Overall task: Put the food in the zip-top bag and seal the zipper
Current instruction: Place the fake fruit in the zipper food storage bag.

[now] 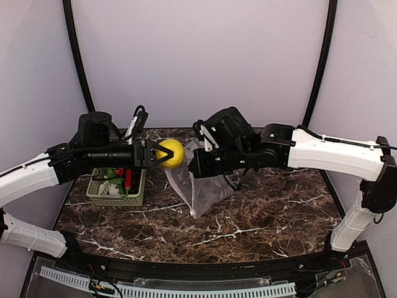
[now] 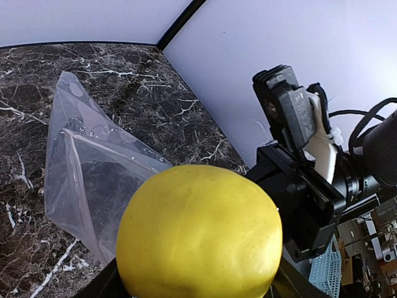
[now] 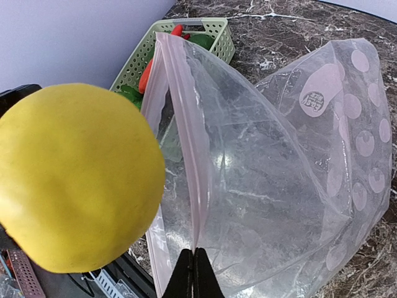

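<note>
My left gripper is shut on the round yellow lemon, held in the air beside the bag's mouth; the lemon fills the left wrist view and shows at the left of the right wrist view. My right gripper is shut on the pinkish zipper strip of the clear dotted zip-top bag, holding the bag up so it hangs to the table with its mouth open. Red chili peppers, green leaves and a white piece lie in the basket.
The pale green mesh basket stands at the table's left, under my left arm; it also shows in the right wrist view. The dark marble table ends at purple walls behind and to the sides.
</note>
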Motion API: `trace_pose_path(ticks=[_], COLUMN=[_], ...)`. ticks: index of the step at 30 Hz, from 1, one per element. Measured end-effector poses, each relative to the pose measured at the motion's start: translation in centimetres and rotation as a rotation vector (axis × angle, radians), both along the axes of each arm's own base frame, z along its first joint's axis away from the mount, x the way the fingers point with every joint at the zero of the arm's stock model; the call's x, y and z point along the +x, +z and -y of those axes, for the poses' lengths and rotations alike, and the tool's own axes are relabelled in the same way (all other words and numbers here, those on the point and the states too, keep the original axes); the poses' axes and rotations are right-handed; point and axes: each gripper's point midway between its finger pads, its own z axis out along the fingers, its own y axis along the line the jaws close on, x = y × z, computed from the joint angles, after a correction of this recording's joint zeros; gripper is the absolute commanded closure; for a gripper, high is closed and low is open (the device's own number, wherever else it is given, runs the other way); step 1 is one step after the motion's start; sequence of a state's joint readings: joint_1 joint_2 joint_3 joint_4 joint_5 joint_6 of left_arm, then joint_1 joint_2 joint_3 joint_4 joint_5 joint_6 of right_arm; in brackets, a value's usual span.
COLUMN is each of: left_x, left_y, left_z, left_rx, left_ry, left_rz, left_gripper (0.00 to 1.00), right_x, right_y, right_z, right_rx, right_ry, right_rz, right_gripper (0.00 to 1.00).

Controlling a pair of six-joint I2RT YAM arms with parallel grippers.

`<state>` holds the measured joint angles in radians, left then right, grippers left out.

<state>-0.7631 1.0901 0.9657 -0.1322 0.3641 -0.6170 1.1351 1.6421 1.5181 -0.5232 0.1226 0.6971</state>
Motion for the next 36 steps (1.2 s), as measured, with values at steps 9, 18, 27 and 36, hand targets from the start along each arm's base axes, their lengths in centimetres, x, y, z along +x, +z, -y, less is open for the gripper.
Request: trace_pose_path(ticks=[9,18,27,36], left_x=[1.6,1.9,1.8,1.4], left_y=[-2.4,-4.6,-7.9,-7.5], left_z=[0.2,-0.3,0.7,1.6], left_rx=[0.047,0.136,0.271,0.262], left_ry=[0.058,0.095,0.079,0.048], left_rz=[-0.034,-0.053,-0.097,-0.088], left_gripper=[0.43,0.43,0.40,0.22], right_x=[-0.1,-0.1,-0.1,0.0], right_y=[0.5,1.0,1.4,0.5], right_z=[-0.5,-1.0,-1.3,-1.2], right_rx=[0.027,0.057,0.076,0.076], right_ry=[0.012,0.027,0.032,0.020], right_rz=[0.001,0.004,0.008,-0.005], right_gripper=[1.00,1.00,1.00,1.00])
